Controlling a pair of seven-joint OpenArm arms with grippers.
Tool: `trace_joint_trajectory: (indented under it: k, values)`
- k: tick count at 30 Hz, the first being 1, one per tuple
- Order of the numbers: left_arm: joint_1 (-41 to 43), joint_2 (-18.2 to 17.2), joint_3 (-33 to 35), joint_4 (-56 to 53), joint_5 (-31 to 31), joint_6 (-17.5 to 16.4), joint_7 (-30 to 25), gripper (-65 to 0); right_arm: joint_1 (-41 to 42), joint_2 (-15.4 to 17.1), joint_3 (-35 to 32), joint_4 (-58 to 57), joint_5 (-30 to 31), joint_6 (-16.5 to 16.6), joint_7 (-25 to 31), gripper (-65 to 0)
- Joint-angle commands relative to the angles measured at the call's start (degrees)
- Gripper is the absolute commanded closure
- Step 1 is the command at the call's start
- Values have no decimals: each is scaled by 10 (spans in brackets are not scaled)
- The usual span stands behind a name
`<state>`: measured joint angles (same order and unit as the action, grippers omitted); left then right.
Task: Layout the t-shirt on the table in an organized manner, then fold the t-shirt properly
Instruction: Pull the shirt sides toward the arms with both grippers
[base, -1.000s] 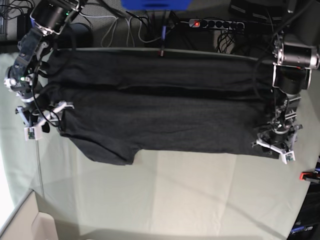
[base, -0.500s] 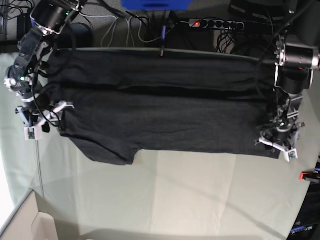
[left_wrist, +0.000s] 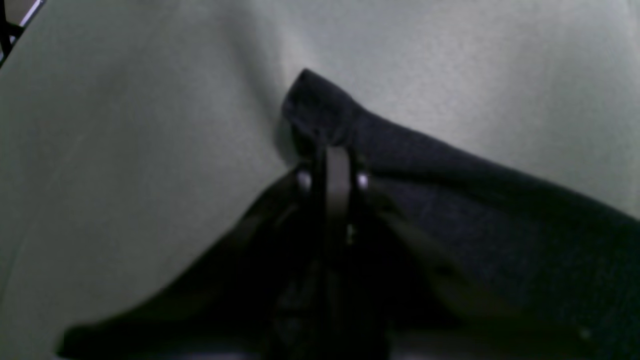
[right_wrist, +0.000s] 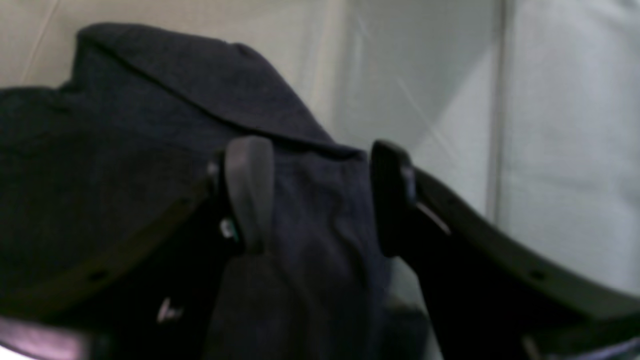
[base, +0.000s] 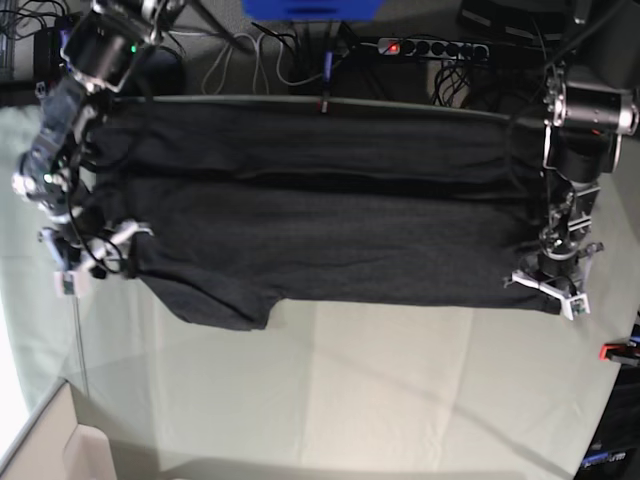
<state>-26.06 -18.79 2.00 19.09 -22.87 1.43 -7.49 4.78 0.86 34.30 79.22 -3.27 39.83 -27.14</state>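
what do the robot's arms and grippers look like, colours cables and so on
Both arms are black, jointed, with silver metal rings near the top and loose black cables along them. The left gripper and right gripper carry white plastic parts at the wrist. Up close the fingers are dark, with rounded grey pads and small silver screws.

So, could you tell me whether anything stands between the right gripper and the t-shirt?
Nothing visible does: the right gripper is open with the t-shirt below its fingers, on the table.
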Motion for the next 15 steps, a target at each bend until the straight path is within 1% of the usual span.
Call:
trace_joint_trajectory:
  k: [1,2,3,9,10,15]
  values:
    - [-4,-8,0,1,0,7,18,0,19,15,-2,-9,9,2,14,-318]
    - [-4,-8,0,1,0,7,18,-9,30,19,-13,-30,9,2,14,-318]
    - [-4,-8,0,1,0,7,18,-1,40,27,-24,-51,9,2,16,-318]
    - [-4,-11,0,1,0,7,18,0,79,69,-109,-147,9,2,20,-319]
    - [-4,-11,0,1,0,7,18,0,84,74,-121,-158,9,2,27,-319]
    - [-4,-12,0,1,0,7,18,0,83,100,-162,-187,9,2,92,-319]
